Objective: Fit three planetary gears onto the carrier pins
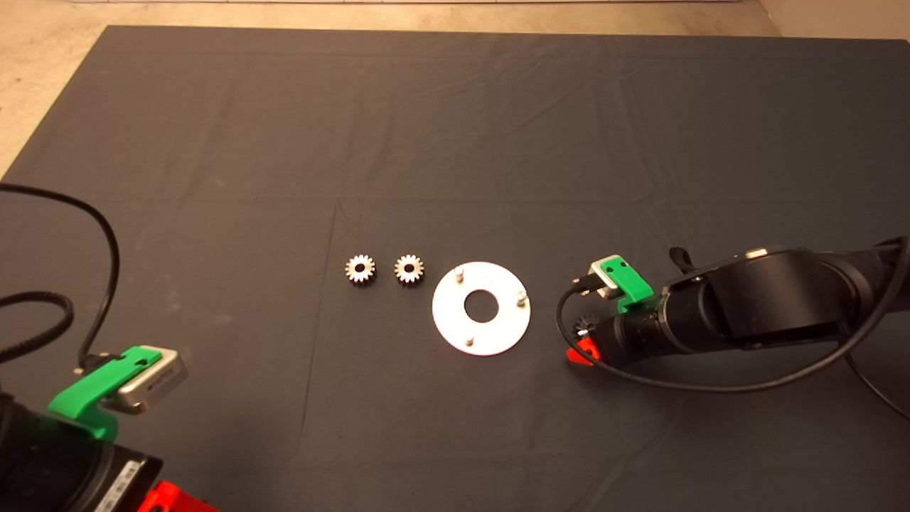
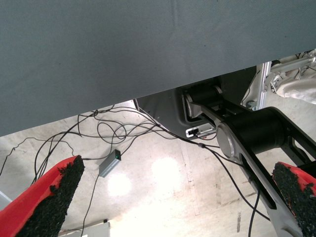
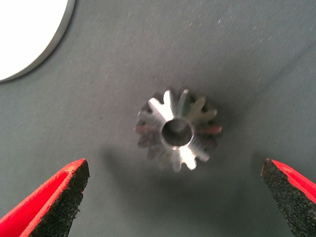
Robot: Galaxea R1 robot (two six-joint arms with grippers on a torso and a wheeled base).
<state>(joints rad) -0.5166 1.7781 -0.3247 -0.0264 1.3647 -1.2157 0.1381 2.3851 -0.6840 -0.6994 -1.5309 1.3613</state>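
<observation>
Two planetary gears (image 1: 360,269) (image 1: 409,269) lie side by side on the mat, left of the round silvery plate (image 1: 455,326). Three carrier pins (image 1: 459,273) (image 1: 521,298) (image 1: 469,341) stand bare on that plate. A third gear (image 3: 177,130) lies flat on the mat right of the plate, partly hidden under my right arm in the head view (image 1: 585,325). My right gripper (image 3: 175,197) hovers over it, open, fingers apart on either side and not touching it. The left gripper (image 2: 173,202) is parked open at the mat's lower left edge.
The plate's rim (image 3: 49,44) shows close beside the third gear. A black cable (image 1: 640,377) loops from the right arm over the mat. Beyond the mat's edge (image 2: 148,94) the left wrist view shows floor, cables and the robot's base.
</observation>
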